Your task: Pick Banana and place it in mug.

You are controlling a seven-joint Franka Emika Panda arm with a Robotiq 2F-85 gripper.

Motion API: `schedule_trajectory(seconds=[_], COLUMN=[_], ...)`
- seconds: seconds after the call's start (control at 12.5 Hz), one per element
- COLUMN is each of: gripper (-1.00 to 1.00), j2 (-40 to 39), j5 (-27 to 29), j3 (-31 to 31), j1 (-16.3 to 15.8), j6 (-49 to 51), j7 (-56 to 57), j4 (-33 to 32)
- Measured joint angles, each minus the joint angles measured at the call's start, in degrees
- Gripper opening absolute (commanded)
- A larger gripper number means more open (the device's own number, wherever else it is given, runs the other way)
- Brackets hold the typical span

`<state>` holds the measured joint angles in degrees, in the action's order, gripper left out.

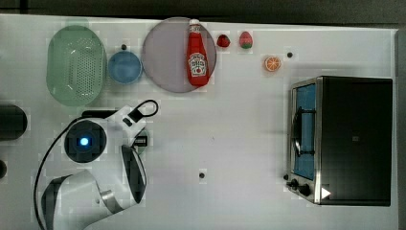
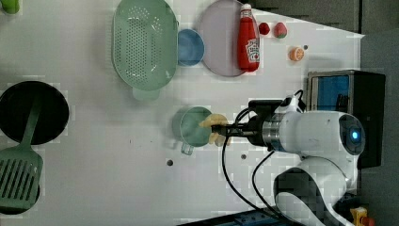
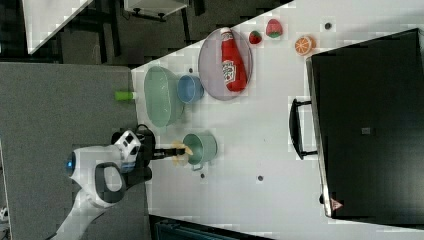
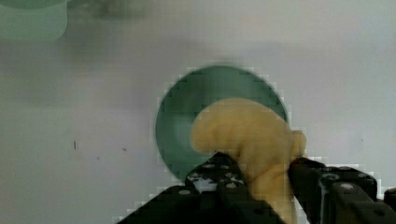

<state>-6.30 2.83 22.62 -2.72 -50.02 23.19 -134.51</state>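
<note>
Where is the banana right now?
In the left view, the banana is clamped in the tool, overlapping the right rim of the teal mug, below the green basket.

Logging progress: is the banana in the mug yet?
Not yet: the tool holds the banana over the mug.

The table [image 1: 239,143] is white and evenly lit, with a few small dark holes in its top. In the top view a dark strip runs along the far edge, behind the table. In the right view, a grey panel stands at the right view's left, and a second white table [image 3: 47,20] (only its corner) stands in the upper left, with dark legs of some furniture beside it.
</note>
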Motion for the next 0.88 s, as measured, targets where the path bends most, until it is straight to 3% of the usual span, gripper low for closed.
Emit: schedule_trajectory(seconds=[0.16, 0.64, 0.88], gripper=[-0.29, 0.99, 1.0], j2=[-1.6, -4.2, -1.9], j5=[-0.1, 0.6, 0.2], j3=[-0.2, 0.7, 1.3], j1=[0.2, 0.8, 0.2], j6=[-1.9, 1.0, 0.3], j7=[-0.1, -1.0, -1.3], j4=[-1.0, -2.2, -2.0])
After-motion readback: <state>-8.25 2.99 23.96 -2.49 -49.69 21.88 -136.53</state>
